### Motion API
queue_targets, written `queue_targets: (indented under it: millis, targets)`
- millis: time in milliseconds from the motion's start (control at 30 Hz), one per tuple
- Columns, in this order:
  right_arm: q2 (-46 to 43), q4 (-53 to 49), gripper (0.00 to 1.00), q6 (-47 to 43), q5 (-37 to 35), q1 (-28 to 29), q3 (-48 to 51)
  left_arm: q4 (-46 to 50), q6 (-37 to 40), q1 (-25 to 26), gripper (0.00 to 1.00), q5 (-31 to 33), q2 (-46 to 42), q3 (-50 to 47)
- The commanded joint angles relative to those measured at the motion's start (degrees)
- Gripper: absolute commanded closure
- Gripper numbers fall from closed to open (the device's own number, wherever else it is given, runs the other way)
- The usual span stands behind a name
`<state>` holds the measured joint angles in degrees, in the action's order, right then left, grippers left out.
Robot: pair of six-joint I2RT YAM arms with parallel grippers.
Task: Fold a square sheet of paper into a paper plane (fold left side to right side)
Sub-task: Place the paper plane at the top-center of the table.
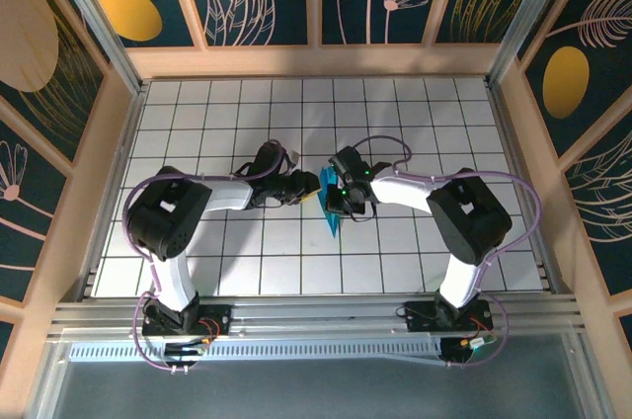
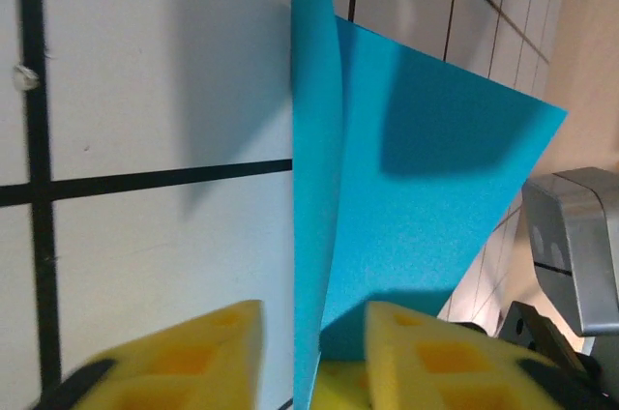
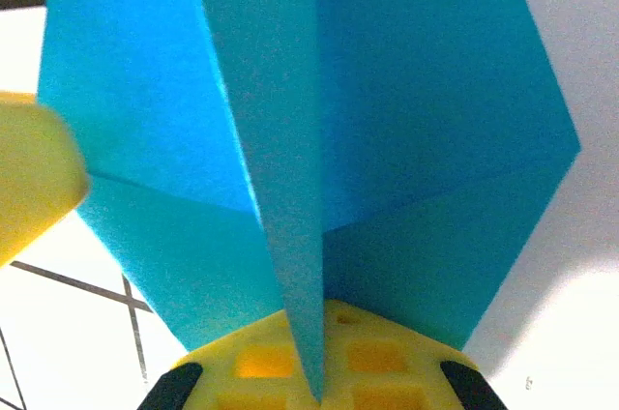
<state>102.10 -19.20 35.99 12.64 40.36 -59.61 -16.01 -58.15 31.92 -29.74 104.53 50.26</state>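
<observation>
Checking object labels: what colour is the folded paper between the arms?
The paper is plain bright cyan-blue, clearest in the right wrist view.

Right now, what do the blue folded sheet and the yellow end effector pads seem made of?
Folded sheet: thin matte paper, judging by sharp creases and standing flaps. Yellow pads: probably moulded plastic or rubber, matte, with square recesses.

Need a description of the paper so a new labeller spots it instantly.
Start at the white tiled table, then its centre where the left arm and right arm meet. The creased paper sits there, pinched in the right arm's yellow fingers; it is the only cyan-blue thing among white tiles and black-and-white arms.
</observation>
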Motion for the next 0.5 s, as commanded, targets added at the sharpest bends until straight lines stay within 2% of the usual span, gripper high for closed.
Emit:
queue_targets:
  millis: [0,167,333,467]
  targets:
    - [1.04,-6.95,1.0,0.57,-4.27,0.21,-6.38,5.61,3.35,-0.47,0.56,5.41,-7.97,0.1]
    - [5.32,-16.65,1.0,0.0,-11.5,-1.0,-17.56,13.41,5.63,-3.13,0.46,12.69,-19.1,-2.21]
    - [11.75,-21.67,1.0,-2.64,-15.05,-3.28,-28.91,22.77,10.34,-4.32,0.41,21.7,-29.28,-4.24]
    - [19.23,-27.43,1.0,-5.83,-18.07,-4.48,-40.42,25.87,11.91,-4.41,0.32,28.11,-35.94,-8.16]
